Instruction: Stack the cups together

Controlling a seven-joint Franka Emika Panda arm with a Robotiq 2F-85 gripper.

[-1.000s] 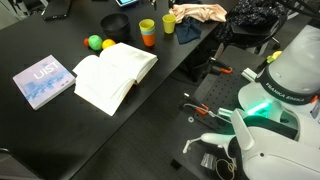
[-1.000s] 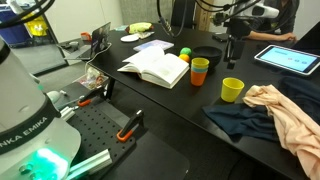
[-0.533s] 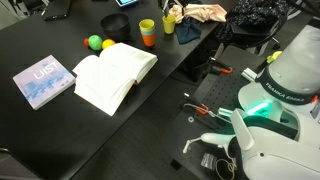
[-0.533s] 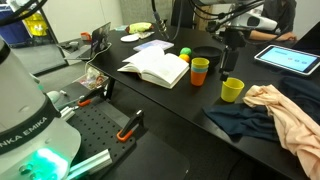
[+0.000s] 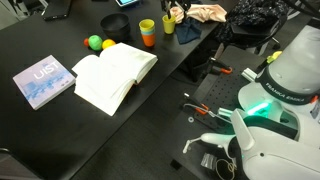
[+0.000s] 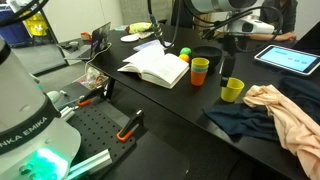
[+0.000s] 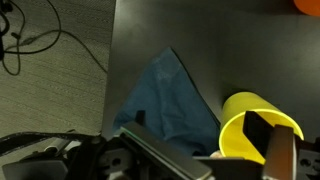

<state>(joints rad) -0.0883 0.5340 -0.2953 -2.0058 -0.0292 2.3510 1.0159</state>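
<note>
Our arm [image 6: 222,10] reaches down w/ jaws spread wide, right over the yellow cup [image 6: 232,90] on the desk [image 6: 170,110]. It's lower than 1 sec ago; the cup hasn't moved.

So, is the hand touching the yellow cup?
Cannot tell. In the wrist view a finger of the hand overlaps the yellow cup; no plain contact or gap.

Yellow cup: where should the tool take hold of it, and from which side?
Probably the rim, from above. The yellow cup stands upright with its mouth open, so one finger of the open tool can go inside and one outside the thin wall.
</note>
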